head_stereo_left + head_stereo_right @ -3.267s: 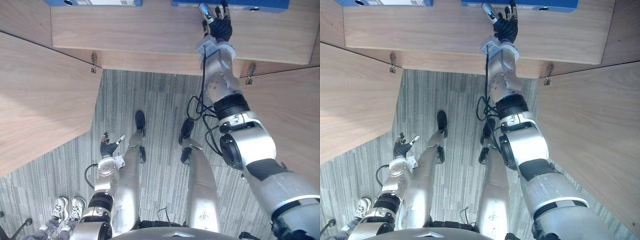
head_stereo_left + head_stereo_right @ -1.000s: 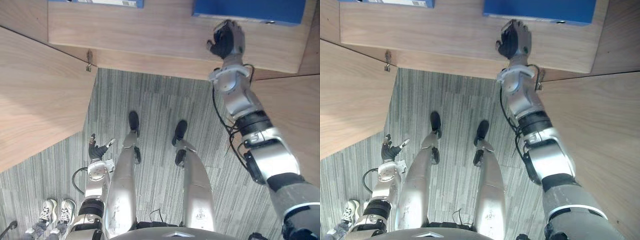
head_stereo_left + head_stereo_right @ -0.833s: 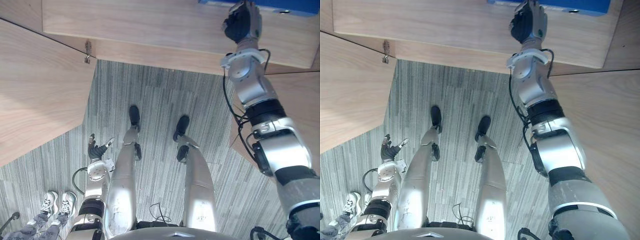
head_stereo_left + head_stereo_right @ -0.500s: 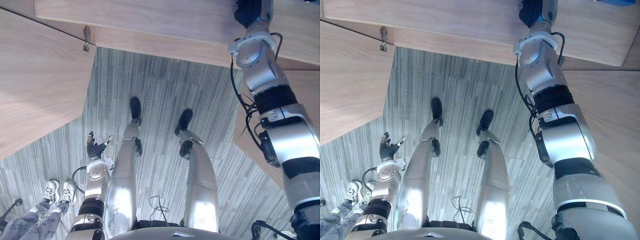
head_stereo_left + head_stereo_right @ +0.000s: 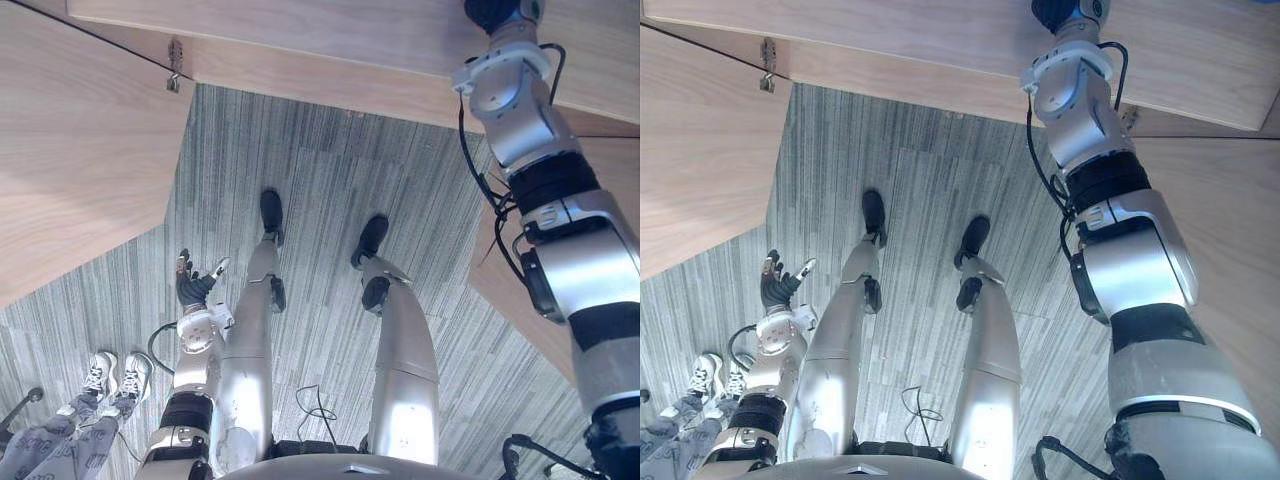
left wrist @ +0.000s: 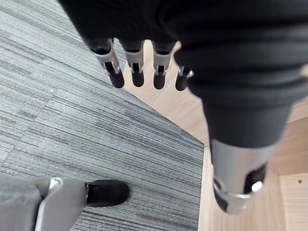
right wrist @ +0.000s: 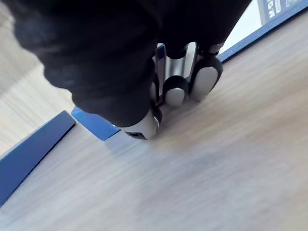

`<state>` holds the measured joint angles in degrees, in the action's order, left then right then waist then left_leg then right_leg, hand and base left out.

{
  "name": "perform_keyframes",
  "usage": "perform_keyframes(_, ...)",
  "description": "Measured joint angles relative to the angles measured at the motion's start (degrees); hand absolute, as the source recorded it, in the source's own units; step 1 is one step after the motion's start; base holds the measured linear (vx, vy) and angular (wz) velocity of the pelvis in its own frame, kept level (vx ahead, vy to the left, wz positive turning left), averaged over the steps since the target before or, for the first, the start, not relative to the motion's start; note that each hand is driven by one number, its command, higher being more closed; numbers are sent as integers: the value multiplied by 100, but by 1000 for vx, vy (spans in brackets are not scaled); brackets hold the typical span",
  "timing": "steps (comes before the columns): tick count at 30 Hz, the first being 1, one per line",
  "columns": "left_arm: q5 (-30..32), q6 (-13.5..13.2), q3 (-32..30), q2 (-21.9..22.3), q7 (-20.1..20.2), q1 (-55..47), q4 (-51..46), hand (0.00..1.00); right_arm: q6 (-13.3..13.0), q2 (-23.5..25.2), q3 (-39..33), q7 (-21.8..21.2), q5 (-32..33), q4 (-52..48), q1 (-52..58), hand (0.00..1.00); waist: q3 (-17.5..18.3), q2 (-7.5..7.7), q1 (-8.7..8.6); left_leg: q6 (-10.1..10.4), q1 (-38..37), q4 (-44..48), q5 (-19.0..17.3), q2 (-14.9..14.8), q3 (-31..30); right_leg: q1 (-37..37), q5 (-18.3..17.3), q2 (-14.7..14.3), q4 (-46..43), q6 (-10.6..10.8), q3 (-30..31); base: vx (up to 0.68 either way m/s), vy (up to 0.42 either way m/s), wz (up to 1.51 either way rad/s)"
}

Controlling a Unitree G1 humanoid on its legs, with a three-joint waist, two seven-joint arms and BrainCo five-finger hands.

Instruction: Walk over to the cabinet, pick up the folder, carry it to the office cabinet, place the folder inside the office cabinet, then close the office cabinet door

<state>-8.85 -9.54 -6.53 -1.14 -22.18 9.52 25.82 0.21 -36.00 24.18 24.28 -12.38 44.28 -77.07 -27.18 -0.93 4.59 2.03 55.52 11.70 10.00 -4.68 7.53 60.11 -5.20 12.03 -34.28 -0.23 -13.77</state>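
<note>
Open grey carpet floor [image 5: 320,180] in the middle, hemmed by a swung-out wooden door [image 5: 70,150] on the left and another door [image 5: 1230,220] on the right, with the cabinet shelf [image 5: 330,40] running across the far side and a metal hinge [image 5: 175,65] at its left corner. Free room low on the left, apart from a person's shoes [image 5: 112,372] at the near left. Left hand [image 5: 193,287] down beside the leg, well apart from the cabinet, fingers loose and spread, holding nothing. Right arm stretched far forward over the shelf's front edge, right hand [image 7: 110,57] cut off at the far edge in the head views. From the wrist, fingers [image 7: 175,94] curled down onto the shelf board with the thumb tip against the corner of the blue folder [image 7: 94,124], hand closed in a fist, not gripping it. Folder flat on the far shelf, mostly hidden behind the hand, white label [image 7: 243,26] showing beyond. Further blue strip [image 7: 29,151] alongside; hard to tell whether part of the same folder.
</note>
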Motion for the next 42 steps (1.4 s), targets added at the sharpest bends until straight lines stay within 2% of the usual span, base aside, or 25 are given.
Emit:
perform_keyframes(6, 1, -6, -2, 109, -15, 0, 2, 0, -47, -57, -315, 5, 593, -247, 170, 100, -3, -27, 25, -30, 0, 74, 40, -8, 10, -19, 12, 2, -31, -3, 1, -31, -62, 0)
perform_keyframes(11, 8, 61, -9, 150, 2, -4, 49, 0, -138, 40, -1055, 22, 999, -1634, 1370, 100, -3, -27, 6, -141, -112, 543, -187, -90, 4, -359, -6, -49, -16, 19, -5, -20, -52, -7)
perform_keyframes(14, 24, 112, -12, 153, 28, -4, 127, 0, -196, 370, -1478, 34, 1107, -2559, 2254, 100, -2, -26, -40, -116, -352, 712, -388, -111, 36, -671, -26, -65, 57, 49, 32, -27, -27, -11)
perform_keyframes(16, 69, 204, -24, 134, 53, -5, 203, 0, -382, 816, -1771, 113, 1154, -3459, 3115, 100, 5, -25, -42, -141, -563, 787, -513, -156, 50, -948, -37, -123, 172, 60, 56, -24, -16, -13)
perform_keyframes(18, 147, 266, -23, 136, 62, -8, 220, 0, -451, 1230, -1888, 179, 1163, -3993, 3714, 100, 5, -24, -50, -119, -772, 805, -538, -169, 59, -1178, -34, -141, 222, 83, 54, 0, -19, -6)
perform_keyframes(22, 306, 341, -64, 175, 131, -45, 266, 0, -629, 2163, -1756, 194, 1154, -4671, 4971, 100, 26, -13, -95, -159, -1417, 954, -743, -227, 115, -1923, -63, -199, 362, 132, 71, 44, -28, -10)
perform_keyframes(25, 438, 428, -66, 195, 177, -175, 304, 0, -789, 2678, -1362, -11, 1008, -5123, 5958, 100, 183, 77, -152, -134, -1866, 1038, -954, -285, 219, -2406, -89, -265, 519, 182, 160, 54, -9, -20)
perform_keyframes(27, 470, 461, -65, 244, 234, -293, 378, 0, -851, 2873, -1130, -156, 932, -5275, 6577, 100, 272, 103, -166, -139, -2211, 1051, -1064, -336, 313, -2755, -83, -330, 679, 198, 214, 83, -12, -29)
perform_keyframes(31, 616, 526, -47, 307, 319, -698, 732, 0, -882, 3252, -1006, -549, 557, -5146, 7861, 100, 723, 175, -221, -59, -2915, 861, -1273, -408, 527, -3445, -43, -463, 1154, 269, 378, 89, 12, -30)
perform_keyframes(32, 670, 534, -42, 302, 349, -760, 817, 0, -897, 3313, -1019, -627, 539, -5060, 8002, 0, 816, 197, -246, -53, -3002, 797, -1276, -403, 542, -3523, -22, -475, 1234, 282, 400, 119, 19, -25)
perform_keyframes(33, 689, 550, 5, 271, 404, -871, 1015, 0, -912, 3350, -1055, -715, 532, -4780, 8248, 0, 969, 208, -319, -40, -3178, 660, -1272, -398, 576, -3717, 43, -513, 1455, 303, 420, 136, 15, -25)
perform_keyframes(35, 721, 572, 7, 244, 476, -926, 1366, 0, -900, 3390, -1152, -871, 533, -4238, 8403, 0, 1124, 248, -333, 1, -3479, 407, -1237, -390, 665, -3988, 217, -580, 1795, 347, 509, 137, 14, -27)
perform_keyframes(37, 806, 611, 8, 144, 556, -924, 1892, 0, -847, 3390, -1304, -942, 521, -3297, 8401, 0, 1344, 246, -430, 4, -3767, 81, -1118, -332, 697, -4340, 473, -645, 2357, 361, 539, 132, 26, -14)
perform_keyframes(40, 923, 636, 5, -4, 646, -922, 2243, 0, -796, 3377, -1447, -1056, 464, -2428, 8330, 0, 1392, 250, -475, -35, -4181, -343, -932, -250, 750, -4824, 773, -721, 2944, 392, 585, 100, 19, -9)
perform_keyframes(42, 1031, 662, -5, -105, 690, -982, 2434, 0, -748, 3370, -1544, -1132, 163, -1913, 8265, 0, 1528, 254, -457, -51, -4432, -568, -868, -191, 833, -5064, 923, -732, 3272, 425, 699, 88, 20, -19)
